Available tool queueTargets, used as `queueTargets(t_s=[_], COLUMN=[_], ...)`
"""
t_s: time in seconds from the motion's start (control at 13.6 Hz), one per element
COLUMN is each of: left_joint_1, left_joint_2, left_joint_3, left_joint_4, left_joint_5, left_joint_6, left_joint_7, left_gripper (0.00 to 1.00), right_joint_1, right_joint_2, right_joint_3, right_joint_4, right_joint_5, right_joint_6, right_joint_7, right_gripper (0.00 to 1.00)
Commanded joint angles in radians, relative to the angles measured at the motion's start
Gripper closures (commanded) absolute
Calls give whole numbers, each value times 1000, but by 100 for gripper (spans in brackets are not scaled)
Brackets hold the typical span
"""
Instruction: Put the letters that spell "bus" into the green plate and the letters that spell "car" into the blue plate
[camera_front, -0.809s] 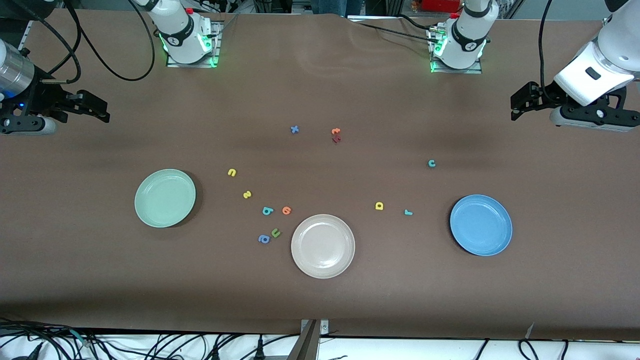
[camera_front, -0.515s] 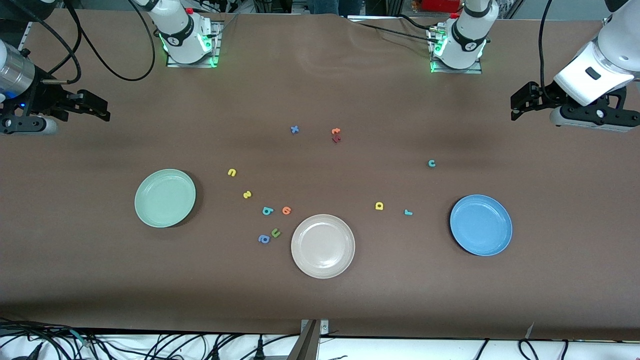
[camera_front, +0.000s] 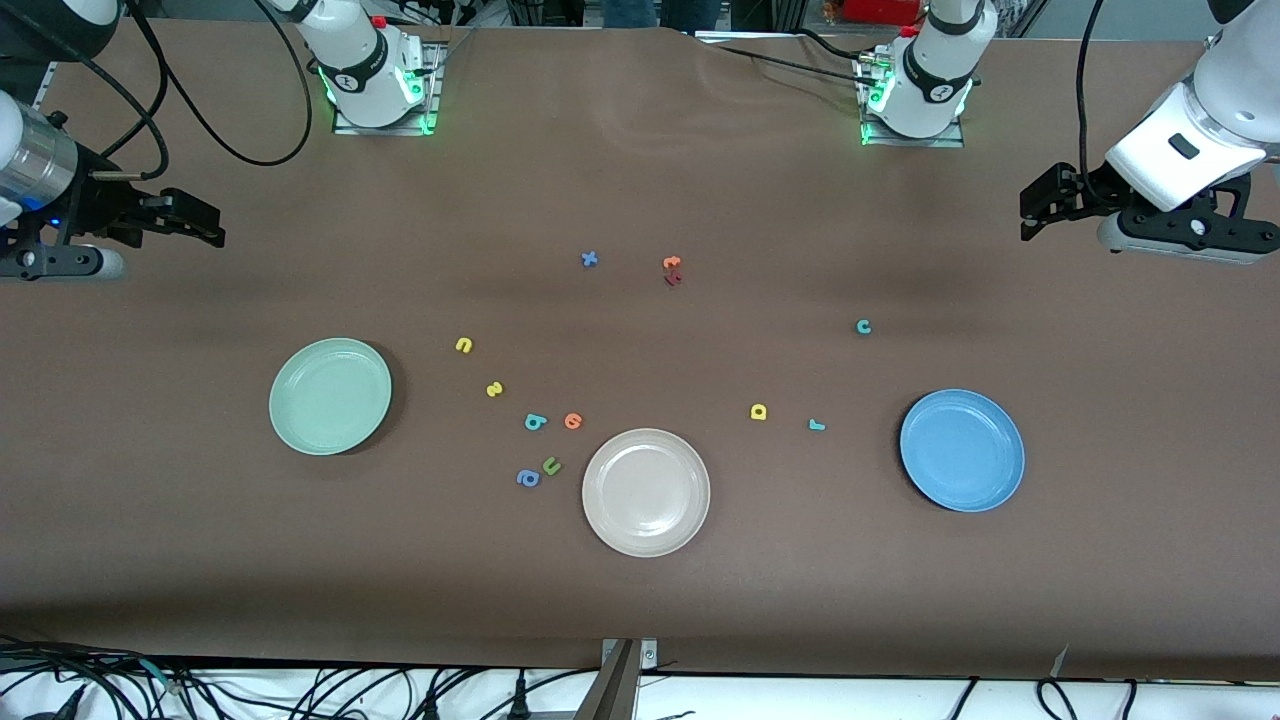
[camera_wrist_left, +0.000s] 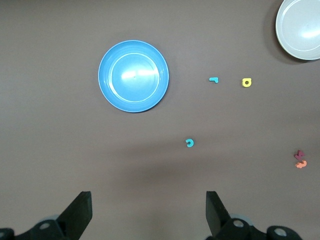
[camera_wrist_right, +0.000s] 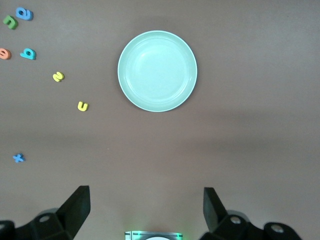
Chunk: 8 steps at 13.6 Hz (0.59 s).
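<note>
The green plate (camera_front: 330, 396) (camera_wrist_right: 157, 70) lies toward the right arm's end, the blue plate (camera_front: 962, 450) (camera_wrist_left: 133, 76) toward the left arm's end. Beside the green plate lie the yellow "u" (camera_front: 463, 345), yellow "s" (camera_front: 494, 389) and teal "b" (camera_front: 535, 422). The teal "c" (camera_front: 863, 326), yellow "a" (camera_front: 758, 411) and teal "r" (camera_front: 817, 425) lie near the blue plate. My right gripper (camera_front: 205, 225) (camera_wrist_right: 146, 210) hangs open and empty over the table's edge at its end. My left gripper (camera_front: 1035, 210) (camera_wrist_left: 148, 212) is open and empty at its end.
A beige plate (camera_front: 646, 492) sits between the two plates, nearer the front camera. An orange round letter (camera_front: 573, 421), green "u" (camera_front: 551, 465) and blue "a" (camera_front: 528, 478) lie close to the "b". A blue "x" (camera_front: 589, 259) and orange and red letters (camera_front: 672, 270) lie toward the bases.
My right gripper has moved slightly down. The left gripper has barely moved. No letter or plate has moved.
</note>
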Motion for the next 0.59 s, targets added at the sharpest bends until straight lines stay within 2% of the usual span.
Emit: queueTargets(t_s=[0.0, 0.51], left_joint_1=[-5, -4], left_joint_2=[15, 15], left_joint_3=[1, 1], left_joint_4=[31, 31], left_joint_5=[13, 13], left_joint_6=[-9, -9], left_joint_7=[15, 17], left_gripper=[0, 0], right_joint_1=[1, 46], right_joint_2=[19, 18], right_joint_3=[5, 2], right_joint_4=[35, 36], right_joint_5=[-26, -54], right_joint_6=[-27, -48], right_joint_7=[-52, -42], right_gripper=[0, 0])
